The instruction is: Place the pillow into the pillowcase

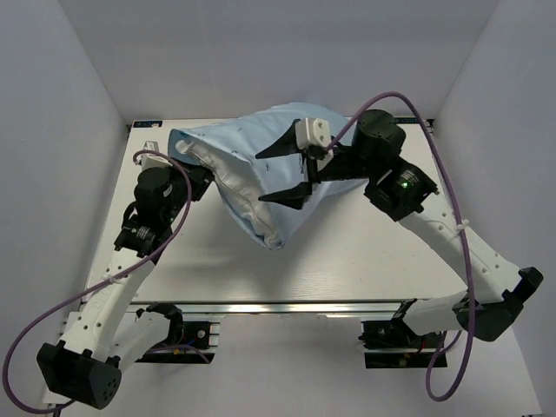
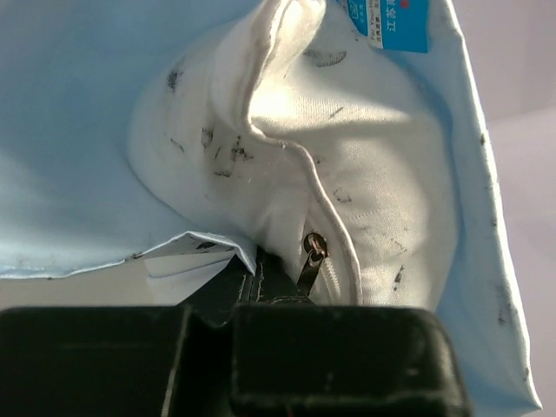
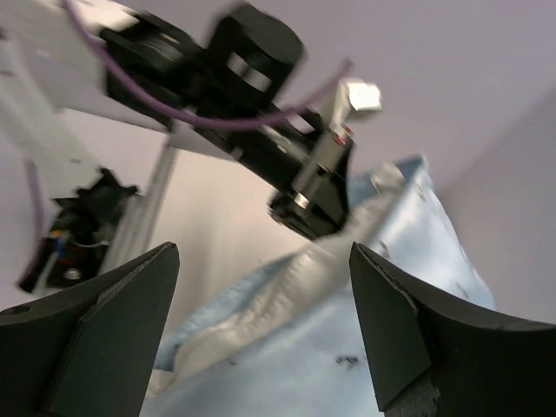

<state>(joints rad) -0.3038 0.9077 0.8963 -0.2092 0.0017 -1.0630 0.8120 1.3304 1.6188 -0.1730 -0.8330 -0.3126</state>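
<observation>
The light blue pillowcase point(image 1: 261, 139) lies bunched at the back middle of the table, with the white pillow point(image 1: 239, 201) inside and its white edge showing along the left opening. My left gripper point(image 1: 206, 174) is at that opening. In the left wrist view its jaws point(image 2: 252, 282) are closed at the pillowcase hem point(image 2: 187, 250), right beside the pillow's zipper corner point(image 2: 313, 248). My right gripper point(image 1: 283, 172) hovers open and empty over the pillowcase point(image 3: 304, 373). The pillow's edge point(image 3: 261, 295) shows between its spread jaws.
White enclosure walls stand on the left, right and back of the white table point(image 1: 365, 252). A metal rail point(image 1: 278, 308) runs along the near edge. The left arm point(image 3: 252, 69) crosses the right wrist view. A blue label point(image 2: 391, 22) sits inside the pillowcase.
</observation>
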